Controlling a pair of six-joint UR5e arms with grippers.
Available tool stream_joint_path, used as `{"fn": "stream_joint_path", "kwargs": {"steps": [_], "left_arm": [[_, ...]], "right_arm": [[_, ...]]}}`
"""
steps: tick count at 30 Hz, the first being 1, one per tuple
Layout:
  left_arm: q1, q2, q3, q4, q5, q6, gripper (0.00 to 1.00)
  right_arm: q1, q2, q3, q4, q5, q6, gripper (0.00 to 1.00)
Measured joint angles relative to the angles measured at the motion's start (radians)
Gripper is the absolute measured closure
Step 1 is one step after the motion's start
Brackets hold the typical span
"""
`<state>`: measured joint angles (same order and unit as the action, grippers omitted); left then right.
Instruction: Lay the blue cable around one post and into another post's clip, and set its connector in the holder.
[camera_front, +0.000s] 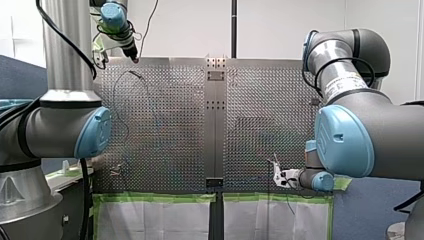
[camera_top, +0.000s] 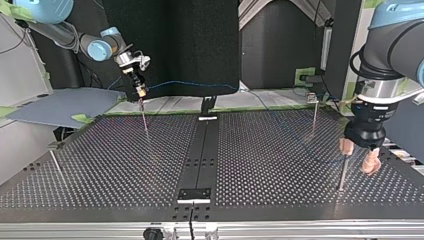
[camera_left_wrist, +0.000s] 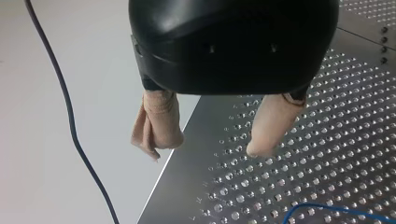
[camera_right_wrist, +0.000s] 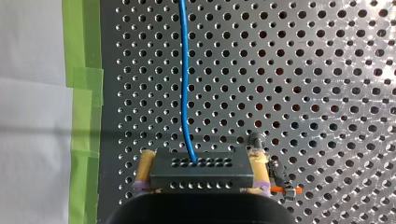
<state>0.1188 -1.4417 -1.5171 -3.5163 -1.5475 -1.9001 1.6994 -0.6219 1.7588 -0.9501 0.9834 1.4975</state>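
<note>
In the right wrist view my right gripper is shut on a dark connector block, its yellow pads on both sides. The blue cable runs out of the block across the perforated plate. In the top view my right gripper hangs above a thin post, and the blue cable trails from it towards the view's right. My left gripper stands open with beige fingers beside another post. Nothing lies between its fingers in the left wrist view.
A further post stands at the top view's back right and one at its left. A metal strip with a small bracket runs down the table's middle. Green tape edges the plate. A dark cable hangs beside my left gripper.
</note>
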Motion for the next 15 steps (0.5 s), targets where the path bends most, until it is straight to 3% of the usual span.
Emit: {"fn": "stream_joint_path", "kwargs": {"steps": [8,15], "left_arm": [[-0.015,-0.004,0.075,-0.07,-0.054,0.075,0.0],[-0.034,-0.005,0.14,-0.093,-0.067,0.14,0.0]], "right_arm": [[0.0,0.0,0.0,-0.001,0.0,0.0,1.0],[0.0,0.0,0.0,0.0,0.0,0.0,1.0]]}}
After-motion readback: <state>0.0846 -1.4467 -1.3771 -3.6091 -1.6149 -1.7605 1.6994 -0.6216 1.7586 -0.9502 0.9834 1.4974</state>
